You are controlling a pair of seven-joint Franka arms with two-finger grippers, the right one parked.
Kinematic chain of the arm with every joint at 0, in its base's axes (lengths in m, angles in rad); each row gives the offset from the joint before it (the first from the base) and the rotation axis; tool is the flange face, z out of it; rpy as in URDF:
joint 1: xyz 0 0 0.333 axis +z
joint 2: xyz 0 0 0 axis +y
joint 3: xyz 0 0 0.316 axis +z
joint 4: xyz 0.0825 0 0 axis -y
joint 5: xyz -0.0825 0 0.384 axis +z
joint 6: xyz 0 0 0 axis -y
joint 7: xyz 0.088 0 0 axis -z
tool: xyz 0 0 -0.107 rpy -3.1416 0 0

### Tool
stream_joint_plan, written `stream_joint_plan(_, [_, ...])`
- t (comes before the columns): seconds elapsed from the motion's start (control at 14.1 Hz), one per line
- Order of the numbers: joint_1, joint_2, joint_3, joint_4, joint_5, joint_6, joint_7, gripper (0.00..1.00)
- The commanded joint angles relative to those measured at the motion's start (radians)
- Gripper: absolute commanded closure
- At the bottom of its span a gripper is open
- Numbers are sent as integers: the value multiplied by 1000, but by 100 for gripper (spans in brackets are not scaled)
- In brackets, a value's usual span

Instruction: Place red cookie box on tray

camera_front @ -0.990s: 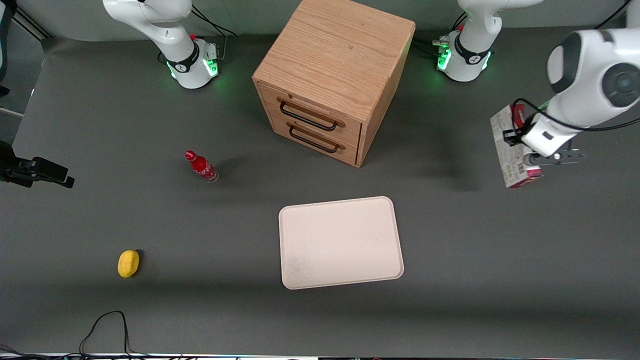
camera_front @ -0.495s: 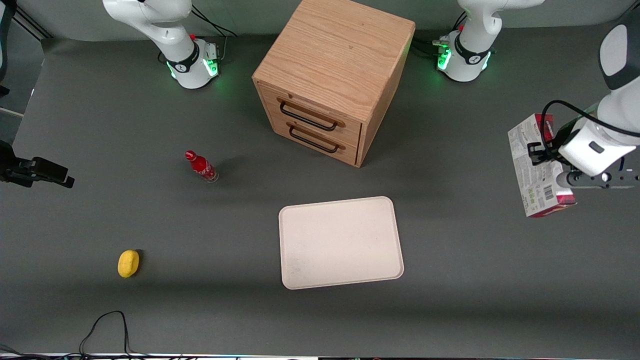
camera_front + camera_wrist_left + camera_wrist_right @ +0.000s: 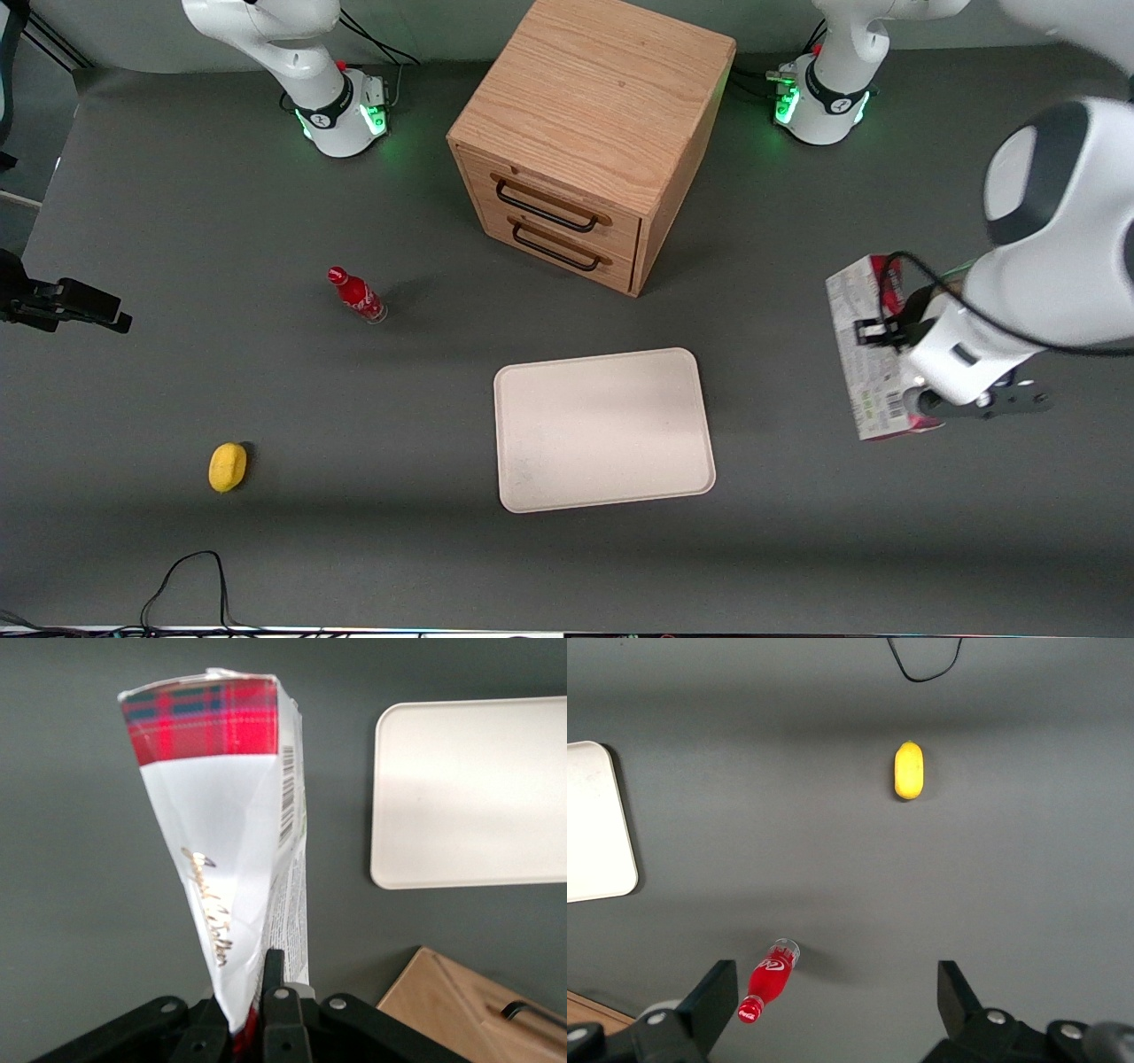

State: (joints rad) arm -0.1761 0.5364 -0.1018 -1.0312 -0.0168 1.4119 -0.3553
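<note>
The red cookie box (image 3: 866, 372) hangs in the air over the table toward the working arm's end, its white-grey printed face with a barcode toward the front camera. My gripper (image 3: 893, 347) is shut on its thin edge. In the left wrist view the box (image 3: 226, 833) stands out from the gripper (image 3: 252, 1014), tartan-red end farthest from it, with the black fingers (image 3: 273, 988) pressed on both sides. The cream-white tray (image 3: 602, 430) lies flat on the table beside the box, toward the parked arm, with nothing on it. Part of the tray (image 3: 469, 788) shows in the wrist view too.
A wooden drawer cabinet (image 3: 589, 133) stands farther from the front camera than the tray. A small red soda bottle (image 3: 356, 295) and a yellow lemon-like object (image 3: 227, 466) lie toward the parked arm's end. A black cable (image 3: 190, 580) loops at the table's near edge.
My gripper, still holding the box, first swung out toward the working arm's end, then came nearer the front camera and closer to the tray. Nothing else moved.
</note>
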Motion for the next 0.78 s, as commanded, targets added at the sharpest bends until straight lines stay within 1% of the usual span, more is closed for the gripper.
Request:
stream_joint_plan(0.0, [-77,152,7,206,-6,-25,-131,100])
stream_joint_plan(0.21, [-149,210,4,201,3,94,-239,100])
stream_joint_plan(0.35, [-183,255,2,197,20,153,-274,100])
stream_joint_plan(0.49, [-213,289,-1,171,78,194,-293,100])
stream_joint_plan(0.64, [-236,295,-21,79,170,270,-333,100])
stream_joint_plan(0.71, [-237,295,-47,24,202,326,-361,100])
